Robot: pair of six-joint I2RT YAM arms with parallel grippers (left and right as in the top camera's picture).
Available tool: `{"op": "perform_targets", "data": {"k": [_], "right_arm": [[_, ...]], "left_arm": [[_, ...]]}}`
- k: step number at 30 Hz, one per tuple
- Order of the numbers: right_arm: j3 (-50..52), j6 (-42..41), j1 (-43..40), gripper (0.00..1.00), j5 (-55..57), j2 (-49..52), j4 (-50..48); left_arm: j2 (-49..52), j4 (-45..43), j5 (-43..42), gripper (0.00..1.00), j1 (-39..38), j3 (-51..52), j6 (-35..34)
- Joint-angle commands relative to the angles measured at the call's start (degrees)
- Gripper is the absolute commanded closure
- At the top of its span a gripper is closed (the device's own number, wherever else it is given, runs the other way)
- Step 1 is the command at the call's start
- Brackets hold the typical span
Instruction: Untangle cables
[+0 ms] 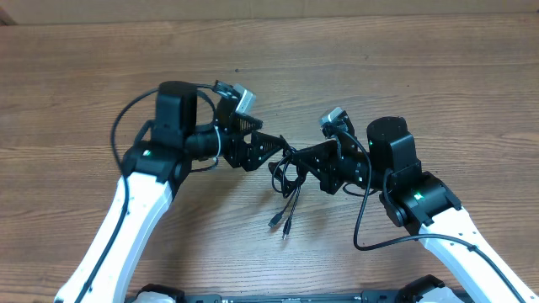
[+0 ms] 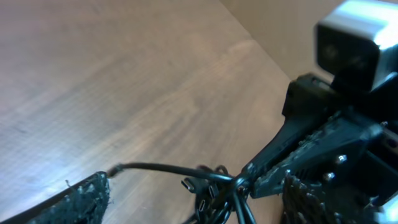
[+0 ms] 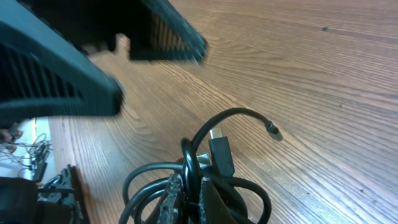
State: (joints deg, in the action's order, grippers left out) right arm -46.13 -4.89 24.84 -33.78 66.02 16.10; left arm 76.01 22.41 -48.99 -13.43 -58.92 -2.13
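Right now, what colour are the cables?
Black. The cables show best in the right wrist view.

One left pincer (image 1: 271, 150), one right pincer (image 1: 296, 158), one cable bundle (image 1: 286, 181), one table (image 1: 404, 67).

**ARM HARDWARE: EXTERNAL APPEARANCE**

Inspected: left arm (image 1: 118, 227) and right arm (image 1: 480, 252). Both have white shells on the lower links and black housings above. Each carries one green lamp: left indicator light (image 1: 150, 153), right indicator light (image 1: 418, 199). Silver-grey blocks: left wrist camera (image 1: 242, 97), right wrist camera (image 1: 334, 119). Black looped leads: left service cable (image 1: 120, 126), right service cable (image 1: 360, 231). The left end effector (image 1: 268, 151) and right end effector (image 1: 296, 158) are black and angular, with coarse-textured finger pads (image 2: 87, 196) and small bright screws (image 2: 339, 159).
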Motion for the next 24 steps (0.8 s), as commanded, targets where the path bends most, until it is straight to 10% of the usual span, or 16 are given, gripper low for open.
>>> {"op": "perform_targets", "data": {"k": [1,8,24], "right_arm": [[-1.20,-1.14,0.17,0.96,-3.30,-0.31,-0.87],[-1.20,-1.14,0.17,0.96,-7.13,-0.33,-1.38],[-1.20,-1.16,0.17,0.96,-9.86,-0.31,-1.97]], "left_arm": [[-3.58,0.13,5.92,0.16,-0.09,-0.96,3.56],[-5.35,6.29,3.21,0.42,-0.09,-0.96,15.43],[-5.35,12.24,2.91,0.30,-1.70,-0.96,20.85]]}}
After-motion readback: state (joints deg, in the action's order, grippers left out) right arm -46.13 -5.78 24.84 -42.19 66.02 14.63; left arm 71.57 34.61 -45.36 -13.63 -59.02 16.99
